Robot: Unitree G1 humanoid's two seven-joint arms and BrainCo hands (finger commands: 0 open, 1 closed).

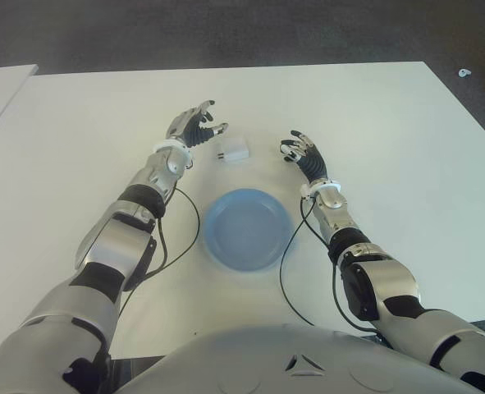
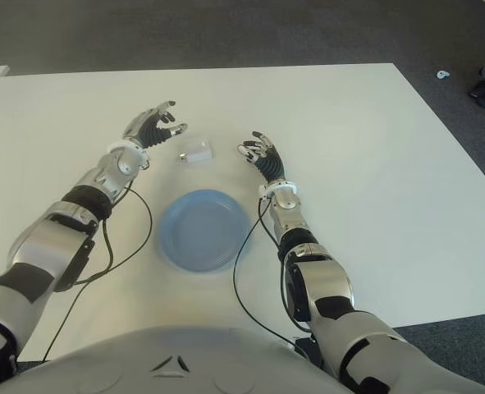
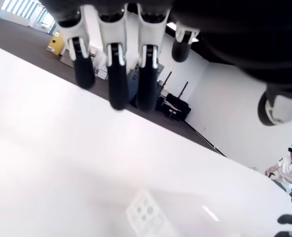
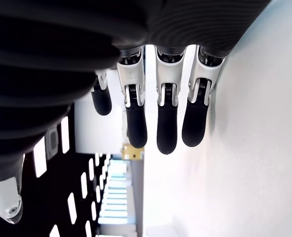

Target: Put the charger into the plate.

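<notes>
White counter (image 1: 390, 123) carries everything. Blue plate (image 1: 249, 228) sits toward the near edge, nothing in it. Left robot hand (image 1: 196, 125) hovers just left of the charger, fingers spread, holding nothing. Right robot hand (image 1: 301, 153) to its right, fingers spread, holding nothing. White charger (image 1: 233, 152) lies on the counter just beyond the plate, between both hands.

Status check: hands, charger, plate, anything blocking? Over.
Left hand open, just left of the charger. Right hand open, to its right. Charger on table, not grasped. Plate empty, path clear.
</notes>
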